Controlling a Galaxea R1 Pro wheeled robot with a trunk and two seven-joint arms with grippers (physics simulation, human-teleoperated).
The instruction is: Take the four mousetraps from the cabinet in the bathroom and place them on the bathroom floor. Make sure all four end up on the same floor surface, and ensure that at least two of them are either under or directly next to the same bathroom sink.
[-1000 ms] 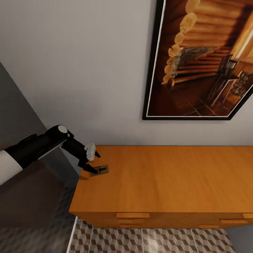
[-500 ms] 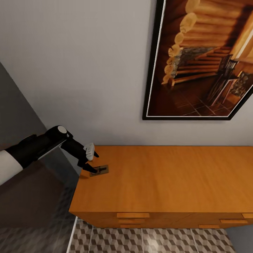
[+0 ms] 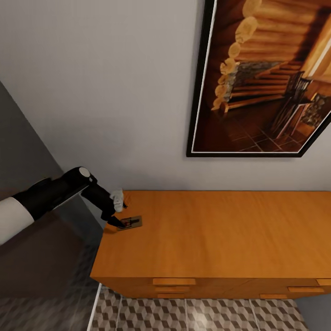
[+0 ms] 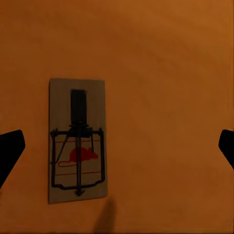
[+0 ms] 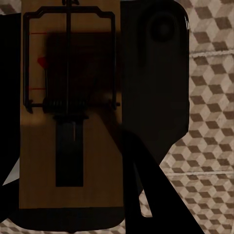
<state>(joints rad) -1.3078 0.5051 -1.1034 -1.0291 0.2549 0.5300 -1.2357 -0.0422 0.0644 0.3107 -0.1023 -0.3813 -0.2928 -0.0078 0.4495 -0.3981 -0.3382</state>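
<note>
Overhead, the left gripper point(image 3: 120, 212) hangs with jaws spread wide above a small brown wooden mousetrap point(image 3: 130, 223) on the orange-brown wooden cabinet point(image 3: 216, 234) top — the right gripper point(image 5: 73, 214) clamps a second wooden mousetrap point(image 5: 68, 107) over cube-patterned floor tiles point(image 5: 209, 122).

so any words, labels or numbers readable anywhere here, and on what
None can be read.
mousetrap on the cabinet: a red mouse-shaped mark and thin red lines, no letters.
mousetrap in the right gripper: a red mark partly in shadow, no text.
framed picture: a log interior, no caption.
</note>
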